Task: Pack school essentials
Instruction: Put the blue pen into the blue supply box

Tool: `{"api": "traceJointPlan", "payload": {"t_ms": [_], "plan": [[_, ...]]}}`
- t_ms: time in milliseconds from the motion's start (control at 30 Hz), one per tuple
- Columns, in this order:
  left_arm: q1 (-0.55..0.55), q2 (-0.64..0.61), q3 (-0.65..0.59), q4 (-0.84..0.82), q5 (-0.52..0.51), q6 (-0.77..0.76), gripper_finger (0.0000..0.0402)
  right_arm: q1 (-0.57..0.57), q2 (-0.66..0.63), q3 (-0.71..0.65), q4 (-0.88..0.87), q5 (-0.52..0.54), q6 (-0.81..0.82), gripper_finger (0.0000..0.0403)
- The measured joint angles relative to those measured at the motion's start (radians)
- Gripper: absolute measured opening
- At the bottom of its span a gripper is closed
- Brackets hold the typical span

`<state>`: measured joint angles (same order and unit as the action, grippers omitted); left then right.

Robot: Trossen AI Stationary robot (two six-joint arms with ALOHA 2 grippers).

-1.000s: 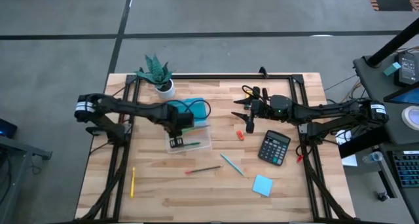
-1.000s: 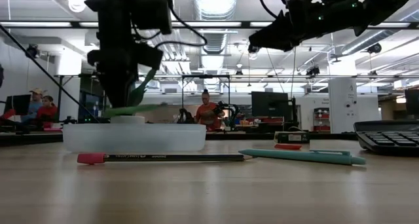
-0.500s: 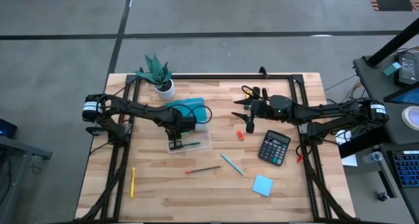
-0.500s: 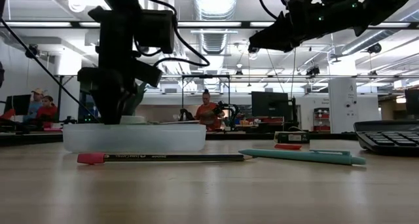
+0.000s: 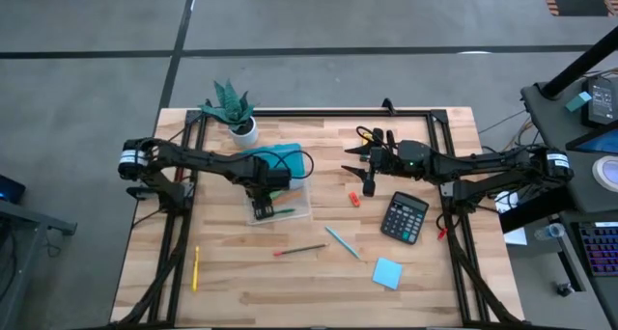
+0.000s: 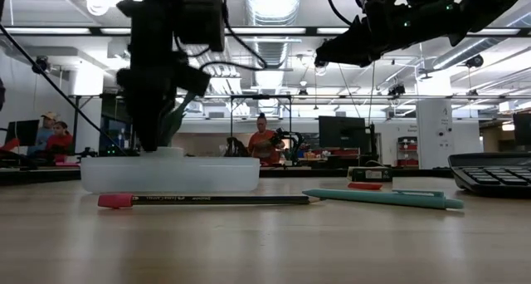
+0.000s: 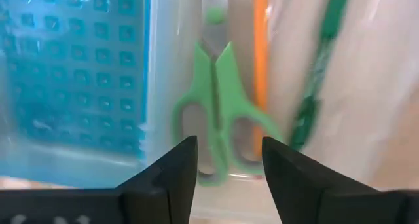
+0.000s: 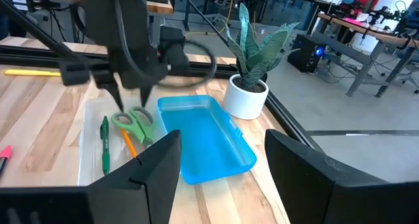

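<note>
A clear tray (image 5: 293, 212) holds the green-handled scissors (image 7: 213, 112), an orange pencil (image 7: 260, 67) and a green pen (image 7: 321, 60), all lying flat on its floor. My left gripper (image 7: 229, 152) hovers open just above the scissors' handles, pointing down, also seen in the right wrist view as the left gripper (image 8: 127, 93). My right gripper (image 5: 367, 182) waits open in the air right of the tray, above the tiny red piece (image 5: 354, 199). A red-tipped pencil (image 5: 299, 250), a teal pen (image 5: 341, 241), a blue sticky pad (image 5: 387, 272) and a yellow pencil (image 5: 195, 268) lie on the table. The crayon box is partly hidden beneath my right gripper.
A blue lid (image 5: 282, 160) lies against the tray's far side. The potted plant (image 5: 233, 110) stands near the far left corner. A calculator (image 5: 404, 217) sits right of centre. A black frame (image 5: 319, 112) runs round the table's edges. People sit in the room behind.
The left gripper has dipped to the tray and come back up a little, staying over it. The right arm has kept still.
</note>
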<state>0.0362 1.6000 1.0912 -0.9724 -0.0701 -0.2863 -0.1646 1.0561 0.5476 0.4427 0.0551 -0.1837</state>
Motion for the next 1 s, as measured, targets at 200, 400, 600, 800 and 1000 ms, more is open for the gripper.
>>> {"api": "traceJointPlan", "payload": {"t_ms": [200, 400, 600, 800, 1000], "plan": [[-0.106, -0.064, 0.017, 0.001, 0.098, -0.308, 0.0155, 0.000, 0.000, 0.000, 0.000, 0.000, 0.000, 0.0210], [-0.256, -0.084, 0.011, 0.009, 0.077, -0.427, 0.0155, 0.000, 0.000, 0.000, 0.004, 0.000, -0.001, 0.0210], [-0.335, -0.083, 0.011, 0.119, 0.004, -0.459, 0.0155, 0.000, 0.000, 0.000, 0.037, -0.001, 0.002, 0.0210], [-0.380, -0.092, 0.011, 0.301, -0.160, -0.260, 0.0155, 0.033, 0.000, 0.021, 0.037, -0.012, 0.140, 0.0210], [-0.386, -0.103, 0.005, 0.548, -0.226, 0.133, 0.0155, 0.137, -0.001, 0.068, -0.035, -0.135, 0.340, 0.0210]]}}
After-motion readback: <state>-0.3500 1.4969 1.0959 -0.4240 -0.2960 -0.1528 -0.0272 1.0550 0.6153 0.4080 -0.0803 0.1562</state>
